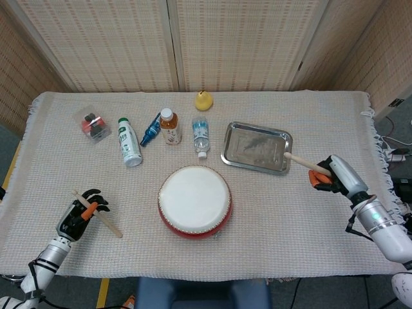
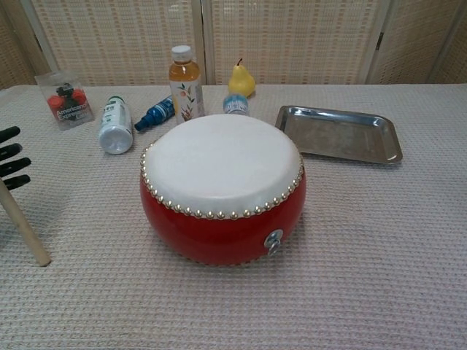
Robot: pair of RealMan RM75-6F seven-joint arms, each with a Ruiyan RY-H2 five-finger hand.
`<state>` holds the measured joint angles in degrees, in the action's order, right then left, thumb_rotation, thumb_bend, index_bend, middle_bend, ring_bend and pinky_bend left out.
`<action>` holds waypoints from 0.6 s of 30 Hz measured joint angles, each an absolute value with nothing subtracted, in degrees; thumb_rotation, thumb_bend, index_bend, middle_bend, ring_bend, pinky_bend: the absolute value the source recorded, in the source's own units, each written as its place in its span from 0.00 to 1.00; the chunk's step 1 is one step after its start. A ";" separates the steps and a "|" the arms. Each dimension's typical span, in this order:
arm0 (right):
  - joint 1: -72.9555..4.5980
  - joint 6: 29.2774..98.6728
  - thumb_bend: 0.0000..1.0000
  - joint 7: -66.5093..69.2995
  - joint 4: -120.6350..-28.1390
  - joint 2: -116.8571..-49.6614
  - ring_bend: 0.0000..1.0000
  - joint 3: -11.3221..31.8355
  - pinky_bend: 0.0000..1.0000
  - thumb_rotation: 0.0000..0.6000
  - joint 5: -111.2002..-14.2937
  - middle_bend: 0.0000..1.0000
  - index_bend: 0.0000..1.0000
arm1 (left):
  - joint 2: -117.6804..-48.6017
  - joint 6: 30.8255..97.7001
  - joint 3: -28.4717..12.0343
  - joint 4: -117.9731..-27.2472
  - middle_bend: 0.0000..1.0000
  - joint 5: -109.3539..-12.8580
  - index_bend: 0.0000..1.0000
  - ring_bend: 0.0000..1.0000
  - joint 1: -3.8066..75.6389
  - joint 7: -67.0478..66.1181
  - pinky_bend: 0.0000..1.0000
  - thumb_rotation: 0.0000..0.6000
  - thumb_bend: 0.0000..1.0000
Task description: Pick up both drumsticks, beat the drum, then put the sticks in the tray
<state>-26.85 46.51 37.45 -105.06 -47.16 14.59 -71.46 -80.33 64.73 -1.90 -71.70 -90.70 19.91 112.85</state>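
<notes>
Right hand (image 1: 327, 172) absent from chest view, left hand (image 2: 11, 157) cropped

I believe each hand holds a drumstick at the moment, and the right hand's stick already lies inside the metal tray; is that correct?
Not quite. The right hand holds its drumstick with only the tip at the metal tray rim, not lying inside, as the head view shows. The left hand does hold the other drumstick.

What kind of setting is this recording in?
Probably an indoor lab or demo room: a table under a woven cloth, folding screens behind it, and staged props such as a red drum and a metal tray.
</notes>
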 measured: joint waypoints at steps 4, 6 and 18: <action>-26.71 46.87 0.78 37.91 -105.09 -47.05 1.00 14.57 1.00 1.00 -71.89 1.00 1.00 | -80.36 66.30 -1.19 -71.71 0.47 -91.51 0.37 0.40 19.90 110.80 0.50 1.00 0.40; -26.68 46.95 0.78 38.19 -105.02 -47.08 1.00 14.52 1.00 1.00 -72.07 1.00 1.00 | -80.29 66.84 -0.95 -72.09 0.48 -91.62 0.38 0.42 19.83 108.82 0.50 1.00 0.39; -26.42 47.98 0.78 39.65 -104.69 -47.14 1.00 14.36 1.00 1.00 -73.19 1.00 1.00 | -79.94 68.46 -0.69 -77.68 0.61 -88.43 0.49 0.53 18.79 94.42 0.56 0.99 0.29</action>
